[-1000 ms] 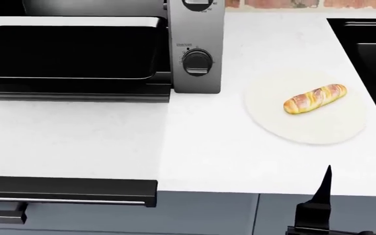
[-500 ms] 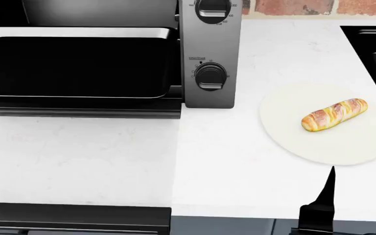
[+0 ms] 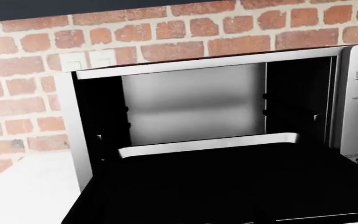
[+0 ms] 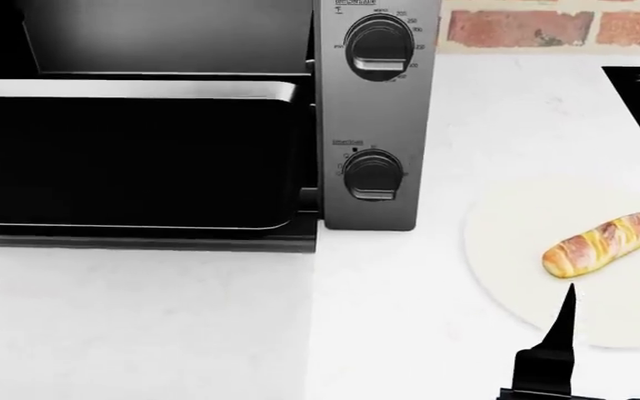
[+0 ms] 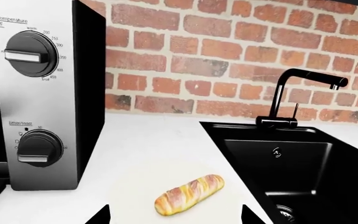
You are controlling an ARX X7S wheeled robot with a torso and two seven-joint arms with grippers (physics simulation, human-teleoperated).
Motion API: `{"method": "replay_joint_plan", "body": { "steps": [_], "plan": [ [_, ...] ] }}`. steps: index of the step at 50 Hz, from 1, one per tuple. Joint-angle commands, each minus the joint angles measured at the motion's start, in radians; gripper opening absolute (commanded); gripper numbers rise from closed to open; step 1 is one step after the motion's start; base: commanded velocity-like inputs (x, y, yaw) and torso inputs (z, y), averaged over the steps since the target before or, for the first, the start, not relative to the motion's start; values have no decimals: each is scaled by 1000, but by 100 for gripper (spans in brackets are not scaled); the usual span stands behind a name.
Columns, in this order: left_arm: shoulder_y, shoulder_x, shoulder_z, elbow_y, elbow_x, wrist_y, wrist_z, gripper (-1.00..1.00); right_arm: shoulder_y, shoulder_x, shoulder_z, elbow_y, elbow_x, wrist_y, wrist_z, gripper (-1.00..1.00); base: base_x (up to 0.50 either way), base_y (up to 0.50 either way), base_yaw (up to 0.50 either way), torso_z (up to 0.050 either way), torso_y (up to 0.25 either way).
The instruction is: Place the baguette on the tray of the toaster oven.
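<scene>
Little of our body showed. In the head view's lower right corner, the right gripper (image 4: 603, 367) appeared as matte black: one finger (image 4: 565, 321) rose as a slim, flat blade tapering to a sharp point, set on a blocky, squared black base. Beside it, at the frame's right edge, sat a sliver of pale grey rounded casing. In the right wrist view, two dark fingertip corners poked up along the bottom edge. No cables, screws or markings were discernible.
</scene>
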State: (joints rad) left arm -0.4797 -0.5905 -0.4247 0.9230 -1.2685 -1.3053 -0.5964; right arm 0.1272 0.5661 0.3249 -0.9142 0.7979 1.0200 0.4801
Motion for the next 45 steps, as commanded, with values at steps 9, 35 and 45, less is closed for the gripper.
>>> {"method": "replay_joint_plan", "body": {
  "steps": [9,35,45],
  "plan": [
    [-84,-22,-16,-28,-174,-9,-150,100,1,-6,1,18,4,-25,3,100,265,2,0,0,0],
    [-53,-74,-28,-3,-242,9,-198,100,17,-16,16,59,-24,24,114,100,216,164,0,0,1],
    [-58,-62,0,-6,-232,16,-202,100,173,-84,28,149,62,273,288,100,0,0,0,0,0]
  ]
}}
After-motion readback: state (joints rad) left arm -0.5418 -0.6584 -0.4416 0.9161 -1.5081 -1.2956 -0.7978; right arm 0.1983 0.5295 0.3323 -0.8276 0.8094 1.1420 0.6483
